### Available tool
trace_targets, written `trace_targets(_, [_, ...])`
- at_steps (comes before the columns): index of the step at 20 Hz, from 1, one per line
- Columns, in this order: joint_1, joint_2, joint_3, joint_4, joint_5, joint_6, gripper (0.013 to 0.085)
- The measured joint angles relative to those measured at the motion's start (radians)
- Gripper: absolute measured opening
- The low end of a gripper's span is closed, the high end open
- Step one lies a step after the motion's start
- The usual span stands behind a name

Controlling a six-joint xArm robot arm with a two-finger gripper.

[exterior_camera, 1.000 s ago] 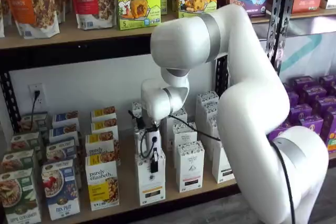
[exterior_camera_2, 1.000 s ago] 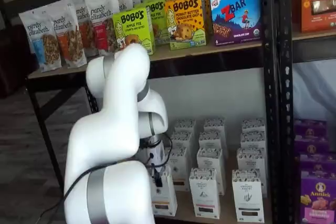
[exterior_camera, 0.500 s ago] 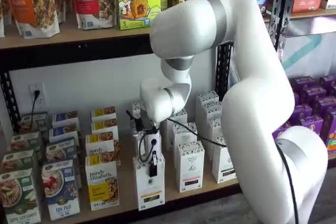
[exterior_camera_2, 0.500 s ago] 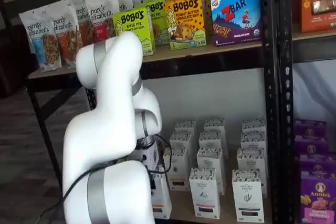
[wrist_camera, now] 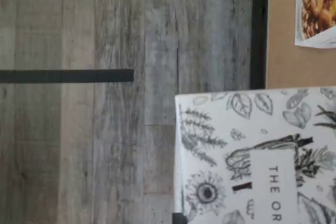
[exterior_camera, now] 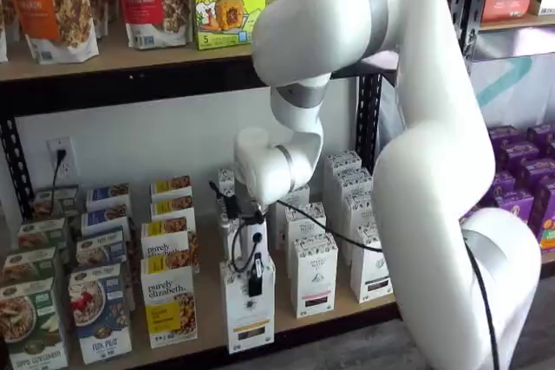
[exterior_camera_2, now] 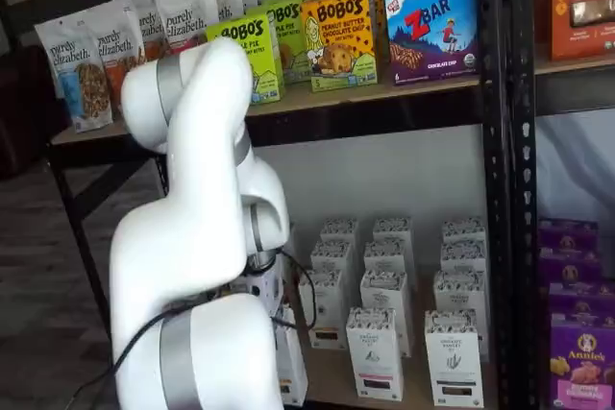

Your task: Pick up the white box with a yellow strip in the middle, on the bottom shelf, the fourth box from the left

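Note:
The white box (exterior_camera: pixel 250 311), a tall carton with a dark band and yellow-orange strip low on its front, stands over the front edge of the bottom shelf (exterior_camera: pixel 208 322). My gripper (exterior_camera: pixel 254 282) comes down on its top, and its black fingers are shut on it. In a shelf view the arm hides most of the box (exterior_camera_2: pixel 292 368), and the gripper is partly hidden there. In the wrist view the box's leaf-patterned top (wrist_camera: pixel 247 150) juts past the shelf's black front rail (wrist_camera: pixel 258 30) over the grey floor.
Like white cartons (exterior_camera: pixel 312 273) stand in rows just right of the box. Yellow "purely elizabeth" boxes (exterior_camera: pixel 169 305) stand close on its left, with one showing in the wrist view (wrist_camera: pixel 317 9). Purple boxes (exterior_camera: pixel 512 179) fill the rack to the right. The upper shelf (exterior_camera: pixel 121 58) overhangs.
The gripper and the white box have moved together forward, toward and past the shelf's front edge. The arm's upper joints have risen and swung outward.

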Motion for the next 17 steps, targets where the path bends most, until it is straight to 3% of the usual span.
trace_targets(17, [0.039,-0.176,0.21,-0.044,-0.073,0.08,0.049])
